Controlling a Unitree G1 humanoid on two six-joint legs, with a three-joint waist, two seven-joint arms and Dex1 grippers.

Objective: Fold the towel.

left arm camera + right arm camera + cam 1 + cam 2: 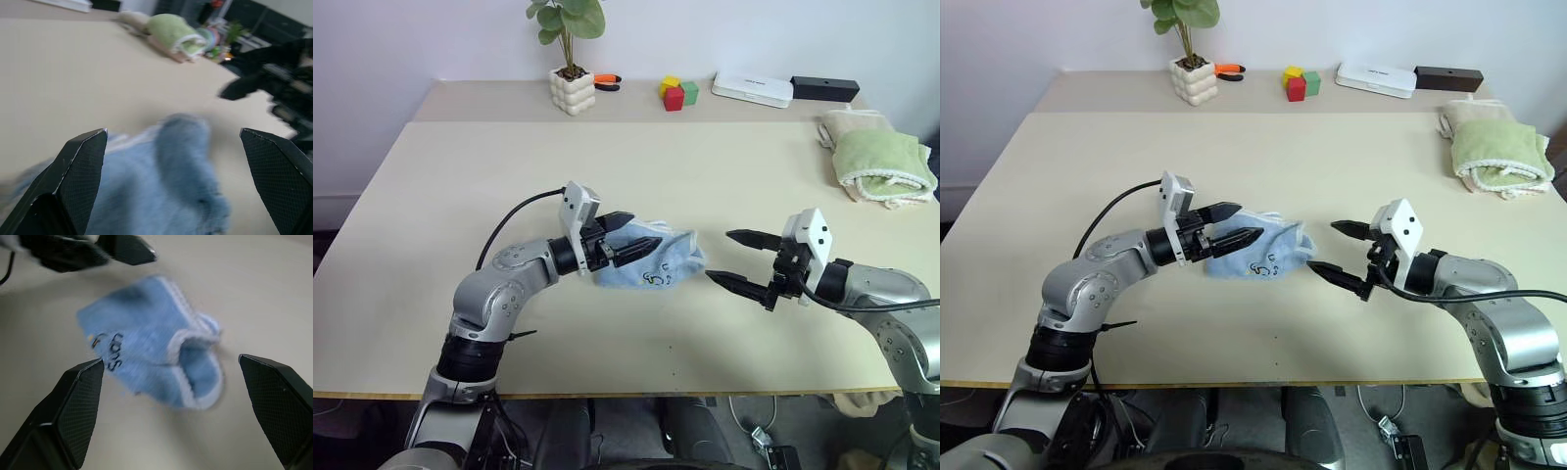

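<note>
head cameras look forward and down across the counter (636,166), the two eyes sharing nearly the same scene. the left wrist camera sits low, close over the light blue towel (166,186), facing the green towel (176,34). the right wrist camera looks down at the blue towel from nearby.

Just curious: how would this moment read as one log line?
towel: bunched on table | left gripper: open, over towel | right gripper: open, beside towel

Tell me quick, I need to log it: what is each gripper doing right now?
Left gripper: open, holding nothing, just above the light blue towel.
Right gripper: open, holding nothing, beside the towel.
</note>
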